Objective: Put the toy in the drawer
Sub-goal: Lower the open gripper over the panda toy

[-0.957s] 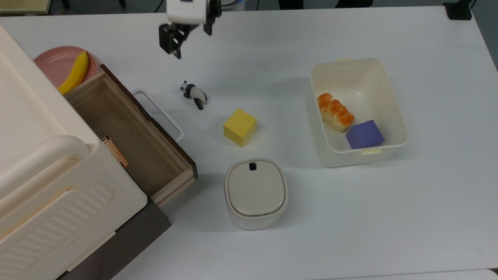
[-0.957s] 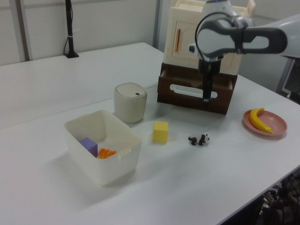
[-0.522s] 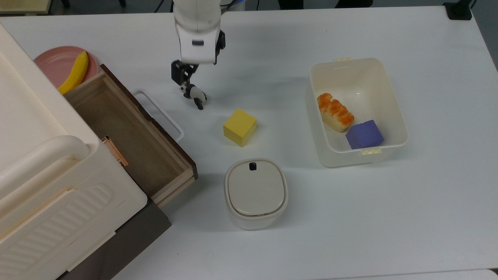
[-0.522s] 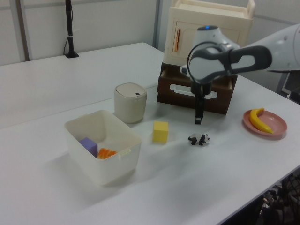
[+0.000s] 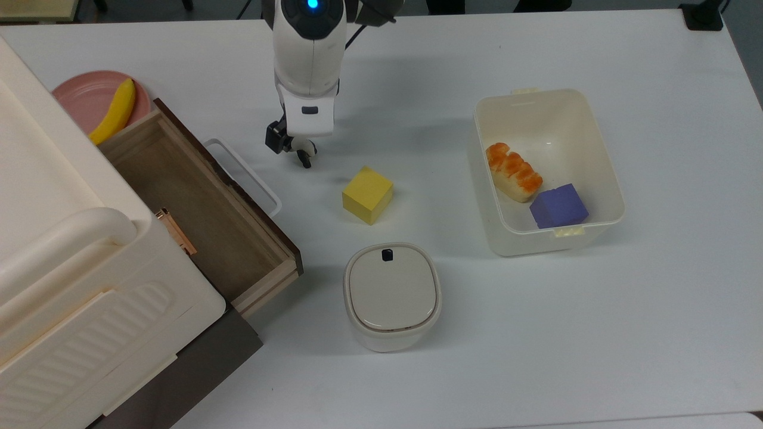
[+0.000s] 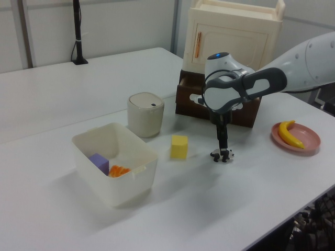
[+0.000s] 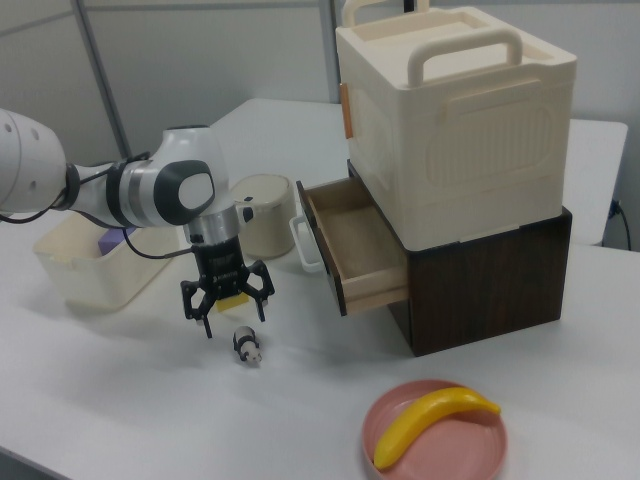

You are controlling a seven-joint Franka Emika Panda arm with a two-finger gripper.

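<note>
While splayed, hand (image 7: 231, 309) overhangs glossy toy (image 7: 246, 346).

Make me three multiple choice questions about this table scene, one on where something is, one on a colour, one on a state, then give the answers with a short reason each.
1. Where does the banana lie?
A. in the drawer
B. on the pink plate
C. in the cream bin

2. What colour is the cube standing on the bare table?
A. yellow
B. purple
C. green

3. How is the wooden drawer?
A. pushed shut
B. pulled open with the panda inside
C. pulled open with no toy in it

Answers:
1 B: the right view shows the banana resting on the pink plate in front of the cabinet.
2 A: the top view shows a yellow cube on the table, while the purple cube sits in the cream bin.
3 C: the drawer's floor is bare, and the panda figurine lies on the table under the open gripper.
</note>
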